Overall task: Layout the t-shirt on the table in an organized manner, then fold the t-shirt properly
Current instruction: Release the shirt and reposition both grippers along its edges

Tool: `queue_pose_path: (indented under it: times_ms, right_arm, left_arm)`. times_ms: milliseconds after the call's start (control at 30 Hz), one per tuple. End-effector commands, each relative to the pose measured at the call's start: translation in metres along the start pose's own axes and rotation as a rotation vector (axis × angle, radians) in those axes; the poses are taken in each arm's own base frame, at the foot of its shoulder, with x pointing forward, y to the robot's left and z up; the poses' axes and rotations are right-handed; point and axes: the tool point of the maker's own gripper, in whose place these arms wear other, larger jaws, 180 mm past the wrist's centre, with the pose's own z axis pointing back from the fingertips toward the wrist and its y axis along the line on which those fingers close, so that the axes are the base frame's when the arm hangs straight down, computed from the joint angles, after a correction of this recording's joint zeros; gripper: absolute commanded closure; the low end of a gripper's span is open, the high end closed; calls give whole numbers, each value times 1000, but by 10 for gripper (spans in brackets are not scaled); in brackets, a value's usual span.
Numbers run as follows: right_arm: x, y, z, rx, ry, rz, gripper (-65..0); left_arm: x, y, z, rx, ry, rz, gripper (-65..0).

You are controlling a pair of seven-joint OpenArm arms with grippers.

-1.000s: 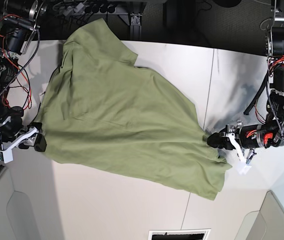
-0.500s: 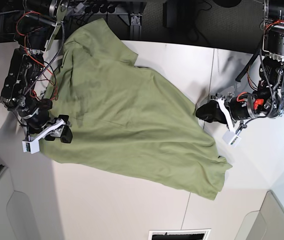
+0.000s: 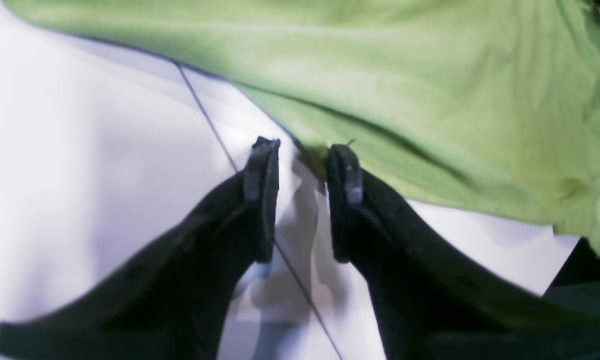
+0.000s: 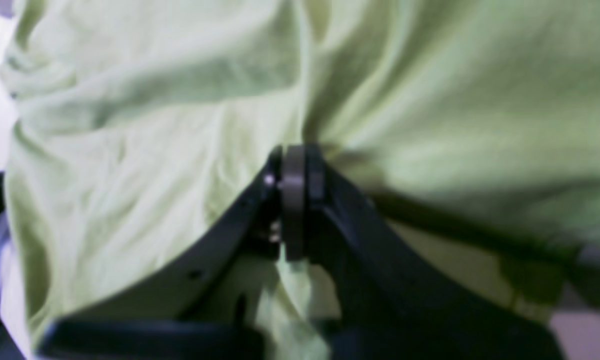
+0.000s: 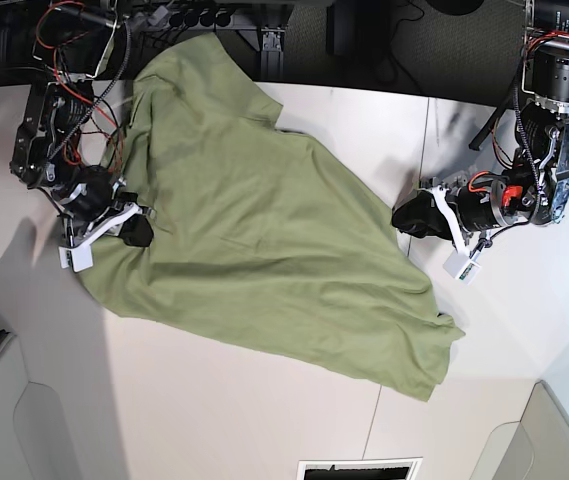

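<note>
The olive green t-shirt [image 5: 254,230] lies spread diagonally over the white table [image 5: 244,410], its far end hanging past the back edge. My right gripper [image 5: 134,232], on the base view's left, is shut on the shirt's left edge. The right wrist view shows the jaws [image 4: 292,155] closed on a pinch of shirt fabric [image 4: 155,125]. My left gripper [image 5: 402,218] is open beside the shirt's right edge. In the left wrist view its jaws [image 3: 302,150] stand apart and empty over the table [image 3: 80,150], with the shirt's edge [image 3: 380,90] just beyond the tips.
A thin dark table seam [image 5: 426,150] runs under my left gripper and shows in the left wrist view [image 3: 205,115]. Grey bins sit at the front left [image 5: 4,420] and front right [image 5: 554,440] corners. A dark vent [image 5: 359,468] lies at the front edge. Cables and a dark frame [image 5: 194,15] line the back.
My left gripper moved back along the shirt's edge. My right gripper moved back and inward, came down and closed on the shirt.
</note>
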Motion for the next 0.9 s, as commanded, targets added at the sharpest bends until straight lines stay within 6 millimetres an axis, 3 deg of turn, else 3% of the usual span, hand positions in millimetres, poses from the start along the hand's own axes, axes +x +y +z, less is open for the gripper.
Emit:
queue_pose_path:
  times_ms: [0, 267, 433, 633, 767, 867]
  right_arm:
    - [2, 2, 4, 9, 3, 28, 0]
    - [-4, 18, 38, 26, -48, 74, 0]
    - [16, 30, 55, 17, -109, 151, 0]
    - [42, 36, 55, 15, -165, 192, 0]
    - [67, 36, 53, -20, -194, 249, -215]
    - [78, 35, 53, -37, -208, 273, -261]
  left_arm:
    - [20, 4, 7, 5, -38, -30, -202]
    - [23, 9, 8, 31, -29, -57, -203]
    - [35, 13, 11, 47, -41, -80, -203]
    - [41, 19, 19, 56, -50, -84, -203]
    - [49, 25, 33, 48, -81, -66, -203]
    - [54, 30, 44, 69, -80, -92, -203]
